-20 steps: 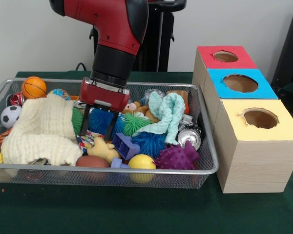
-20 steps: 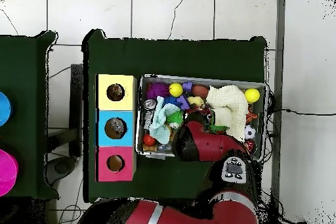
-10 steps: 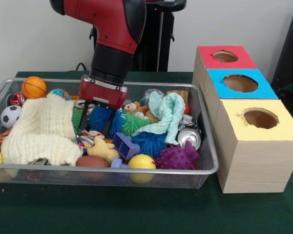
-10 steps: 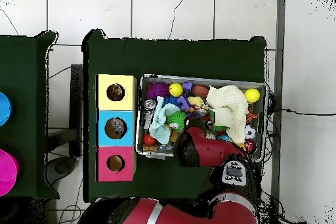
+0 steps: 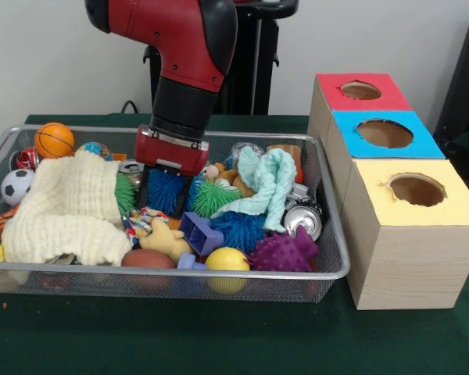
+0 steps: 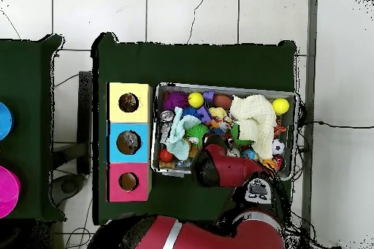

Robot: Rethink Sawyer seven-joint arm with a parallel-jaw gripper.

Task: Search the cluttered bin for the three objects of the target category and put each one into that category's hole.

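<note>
Down in the front view, the end effector [image 5: 166,205] hangs inside the wire-mesh bin [image 5: 338,258], its two dark fingers [image 5: 144,192] straddling a blue spiky ball [image 5: 166,190] — the ball sits right between them, the fingers on either side of it, but the end effector is open, not clamped on that ball. Just beside it to the picture's right lies a green spiky ball [image 5: 213,197], then a second blue spiky ball [image 5: 240,227] lower down and a purple spiky ball [image 5: 283,251] near the bin's front rim. A cream knitted cloth [image 5: 69,208] covers the bin's left part, touching another green spiky ball's left side; a pale green cloth [image 5: 267,182] drapes over the clutter to the right, with a silver can [image 5: 302,219] beside it. An orange basketball [image 5: 54,139], a small soccer ball [image 5: 16,186] and a yellow ball [image 5: 227,259] also lie in the bin. Beside the bin on the green counter [image 5: 219,336] stand three boxes with holes — red-topped [image 5: 361,91], blue-topped [image 5: 384,133] and yellow-topped [image 5: 416,190]. From overhead, the red arm [image 6: 223,169] reaches over the bin [image 6: 155,133] and hides the end effector and most of the ball between its fingers; the three boxes line up just beside the bin's short side.
</note>
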